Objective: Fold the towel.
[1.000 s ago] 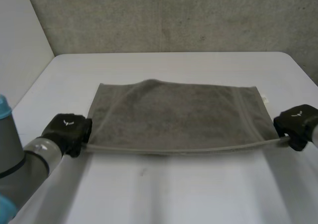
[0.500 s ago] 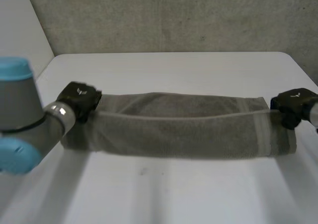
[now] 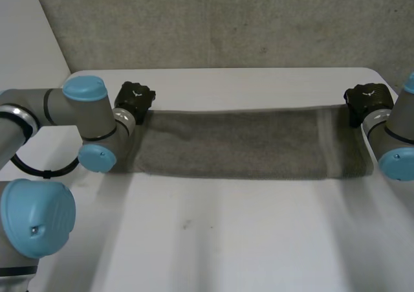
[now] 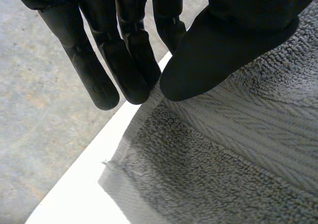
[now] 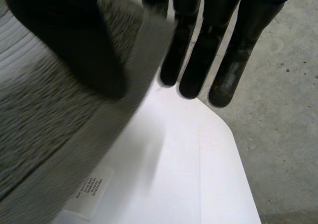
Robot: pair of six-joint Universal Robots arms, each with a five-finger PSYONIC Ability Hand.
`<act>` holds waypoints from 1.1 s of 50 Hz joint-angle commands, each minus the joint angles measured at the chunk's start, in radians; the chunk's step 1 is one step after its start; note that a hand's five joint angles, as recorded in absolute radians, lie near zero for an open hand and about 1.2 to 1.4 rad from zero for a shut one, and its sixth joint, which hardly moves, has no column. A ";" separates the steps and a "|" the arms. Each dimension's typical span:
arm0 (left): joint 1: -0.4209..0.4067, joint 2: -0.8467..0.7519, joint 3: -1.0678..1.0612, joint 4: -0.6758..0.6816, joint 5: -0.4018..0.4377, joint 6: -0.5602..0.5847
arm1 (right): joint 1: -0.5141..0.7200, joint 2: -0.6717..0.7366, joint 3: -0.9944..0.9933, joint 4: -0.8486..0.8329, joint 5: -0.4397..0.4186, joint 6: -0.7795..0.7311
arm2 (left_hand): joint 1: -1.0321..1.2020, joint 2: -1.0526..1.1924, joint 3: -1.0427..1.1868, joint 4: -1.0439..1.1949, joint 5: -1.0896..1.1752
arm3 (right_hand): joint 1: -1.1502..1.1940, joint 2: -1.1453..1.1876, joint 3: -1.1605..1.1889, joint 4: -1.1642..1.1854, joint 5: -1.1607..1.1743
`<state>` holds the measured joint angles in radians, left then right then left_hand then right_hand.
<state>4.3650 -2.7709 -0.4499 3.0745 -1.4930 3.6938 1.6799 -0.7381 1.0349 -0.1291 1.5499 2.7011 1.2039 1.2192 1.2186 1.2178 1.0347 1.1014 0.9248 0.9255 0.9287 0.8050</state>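
The grey towel [image 3: 233, 143] lies doubled as a long band across the white table [image 3: 226, 240]. Its upper layer's far edge runs straight between my two hands. My left hand [image 3: 134, 98] is at the far left corner. There the thumb [image 4: 213, 60] presses the towel's edge [image 4: 238, 149] against straight fingers [image 4: 124, 60]. My right hand [image 3: 367, 101] is at the far right corner, past the towel's woven stripe. Its thumb [image 5: 74, 45] lies on the towel [image 5: 49, 124], and the edge runs up between the thumb and the straight fingers [image 5: 198, 60].
A grey concrete floor shows beyond the table's far edge, lower than the table. Both arms reach over the table's side parts, beside the towel's ends. A white care label [image 5: 92, 189] hangs from the towel near my right hand. Bare tabletop [image 5: 174, 174] lies below that hand.
Both hands have carried the towel's near edge up and over to the far side. The flat towel is now doubled into a narrower band.
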 commanded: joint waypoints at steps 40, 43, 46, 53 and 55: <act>0.065 0.974 -1.265 0.254 0.013 -0.433 | -0.011 -0.492 0.629 0.132 -0.071 -0.006 | -1.029 -1.045 -1.044 -1.043 -1.035 | -0.927 -0.750 -0.751 -0.754 -0.805; 0.067 0.996 -1.346 0.350 0.011 -0.434 | -0.017 -0.483 0.643 0.101 -0.077 -0.007 | -1.029 -1.045 -1.044 -1.043 -1.035 | -0.927 -0.750 -0.751 -0.754 -0.805; 0.073 0.998 -1.404 0.436 0.011 -0.436 | -0.034 -0.442 0.666 0.020 -0.083 -0.007 | -1.029 -1.045 -1.044 -1.043 -1.035 | -0.927 -0.750 -0.751 -0.754 -0.805; 0.082 0.999 -1.470 0.512 0.010 -0.436 | -0.066 -0.344 0.689 -0.179 -0.120 -0.007 | -1.029 -1.045 -1.044 -1.043 -1.035 | -0.577 -0.400 -0.401 -0.404 -0.455; 0.079 0.998 -1.478 0.513 0.010 -0.436 | -0.077 -0.333 0.692 -0.202 -0.132 -0.009 | -1.029 -1.045 -1.044 -1.043 -1.035 | -0.541 -0.365 -0.365 -0.368 -0.419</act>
<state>4.4432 -1.7674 -1.8875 3.5482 -1.4830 3.2583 1.6336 -1.1292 1.7158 -0.2121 1.4513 2.6933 0.1751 0.1654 0.1675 0.1690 0.0296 0.3443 0.2963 0.2967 0.2955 0.1280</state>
